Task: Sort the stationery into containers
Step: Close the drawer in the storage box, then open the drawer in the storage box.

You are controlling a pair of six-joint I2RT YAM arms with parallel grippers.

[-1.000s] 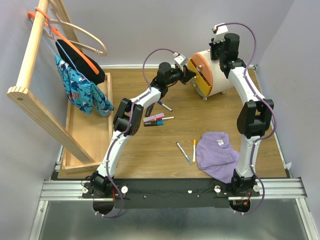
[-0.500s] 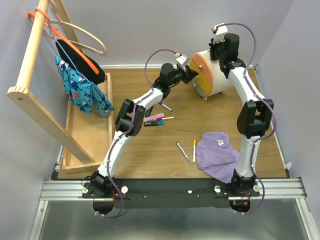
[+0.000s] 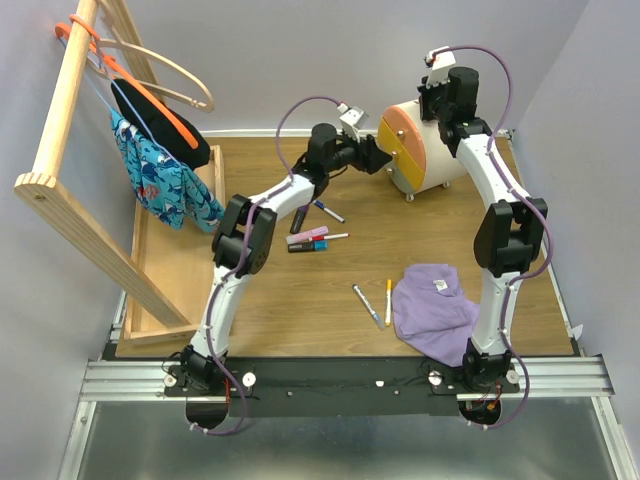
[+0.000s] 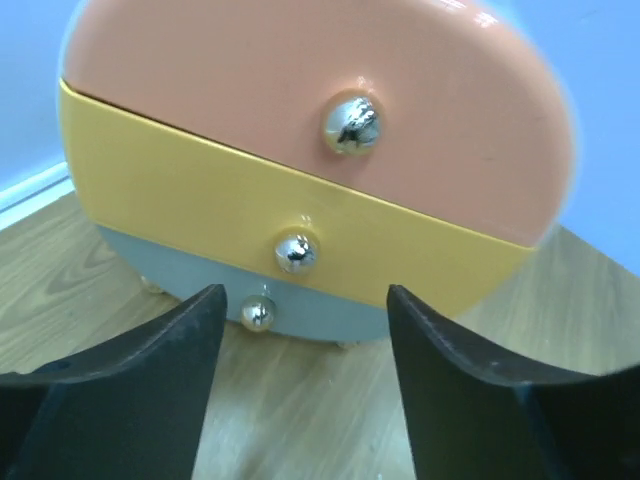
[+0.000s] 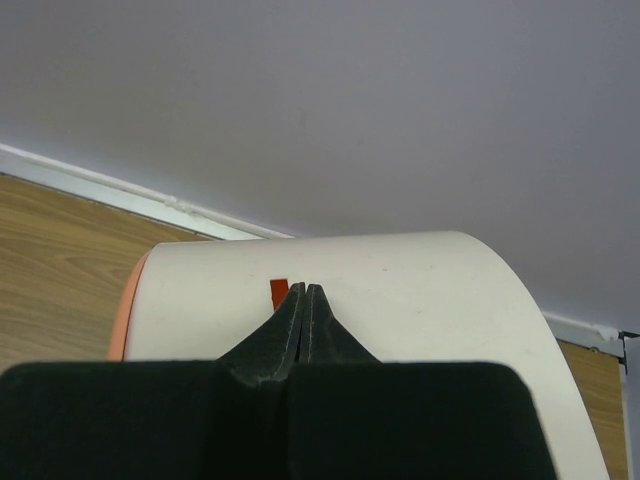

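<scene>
The cream drawer unit stands at the back of the table. Its orange drawer and yellow drawer sit flush, each with a small silver knob. My left gripper hangs open just in front of them, holding nothing, and shows as my left gripper from above. My right gripper is shut and presses on the unit's top. On the table lie a blue pen, a pink bar, a dark marker, a white pen and a yellow pen.
A purple cloth lies by the right arm. A long wooden tray and a slanted wooden rack with hangers and clothes fill the left side. A grey bottom drawer sits under the yellow one.
The yellow drawer, pulled out a second ago, is now pushed in flush. My left gripper has opened and drawn back a little, still just in front of the drawer fronts. The right arm stayed put.
</scene>
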